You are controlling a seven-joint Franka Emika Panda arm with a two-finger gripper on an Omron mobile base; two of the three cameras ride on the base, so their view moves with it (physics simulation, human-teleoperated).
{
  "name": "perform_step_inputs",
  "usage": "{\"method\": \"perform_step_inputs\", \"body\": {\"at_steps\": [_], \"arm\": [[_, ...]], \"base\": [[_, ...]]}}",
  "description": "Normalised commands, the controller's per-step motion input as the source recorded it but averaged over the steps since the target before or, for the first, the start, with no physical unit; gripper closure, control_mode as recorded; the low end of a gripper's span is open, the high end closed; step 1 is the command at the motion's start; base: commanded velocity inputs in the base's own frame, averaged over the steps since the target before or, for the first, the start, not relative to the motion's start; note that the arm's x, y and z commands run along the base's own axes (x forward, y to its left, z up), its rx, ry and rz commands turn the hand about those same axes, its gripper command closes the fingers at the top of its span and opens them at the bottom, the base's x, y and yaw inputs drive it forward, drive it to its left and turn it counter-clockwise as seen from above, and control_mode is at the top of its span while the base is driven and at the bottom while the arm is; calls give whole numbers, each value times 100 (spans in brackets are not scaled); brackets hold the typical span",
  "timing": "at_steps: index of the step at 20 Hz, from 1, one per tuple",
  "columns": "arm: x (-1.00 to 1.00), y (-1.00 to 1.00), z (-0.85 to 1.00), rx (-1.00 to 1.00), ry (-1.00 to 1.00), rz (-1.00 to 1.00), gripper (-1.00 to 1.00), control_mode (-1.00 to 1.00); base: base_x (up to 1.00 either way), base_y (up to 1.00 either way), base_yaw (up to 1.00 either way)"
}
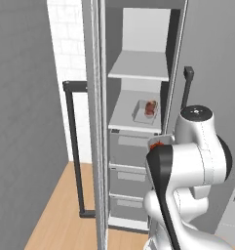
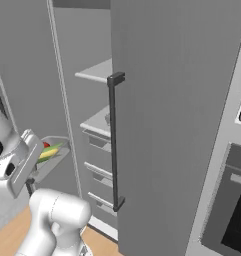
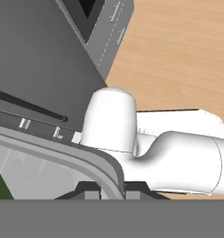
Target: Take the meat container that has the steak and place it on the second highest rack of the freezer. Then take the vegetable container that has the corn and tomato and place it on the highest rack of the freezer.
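The gripper point(image 3: 111, 188) is clamped on the rim of the vegetable container point(image 2: 53, 156), its two dark fingertips point(image 3: 88, 189) pinching the tray's curved grey edge point(image 3: 85, 160) at the bottom of the hand view. In the right base view the shallow grey tray is held out from the robot's hand in front of the open freezer point(image 2: 84, 100), at about the level of the lower plain shelf, with the corn point(image 2: 48, 152) lying in it, yellow with a green husk, and the tomato point(image 2: 46, 145) just behind the cob as a small red patch. In the left base view only a red-edged corner of the tray point(image 1: 157, 144) peeks over the robot's dark elbow.

Inside the freezer, the meat container point(image 1: 147, 111) sits on the second highest rack point(image 1: 128, 117), toward the right side of the board, with the steak point(image 1: 150, 107) resting in it, dark red-brown. The highest rack point(image 1: 138, 66) is above it, a flat light-grey board. Below the lower shelf are three grey drawers point(image 1: 131, 146), stacked one under another.

The freezer door point(image 2: 172, 125) stands swung open to the right, its long dark bar handle point(image 2: 113, 140) running upright along its face. A second dark bar handle point(image 1: 74, 146) shows on the panel left of the cabinet. An oven point(image 2: 227, 210) with a black front is at the far right, and the floor point(image 3: 178, 51) is light wood.
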Motion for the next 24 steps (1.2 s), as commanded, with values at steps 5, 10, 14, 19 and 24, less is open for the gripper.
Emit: {"method": "perform_step_inputs", "body": {"at_steps": [5,10,14,19,24], "arm": [[0,0,0,0,0,0,100,100],[0,0,0,0,0,0,100,100],[0,0,0,0,0,0,100,100],[0,0,0,0,0,0,100,100],[0,0,0,0,0,0,100,100]], "base": [[51,-38,14],[36,-20,6],[24,-5,5],[1,0,0],[2,0,0]]}}
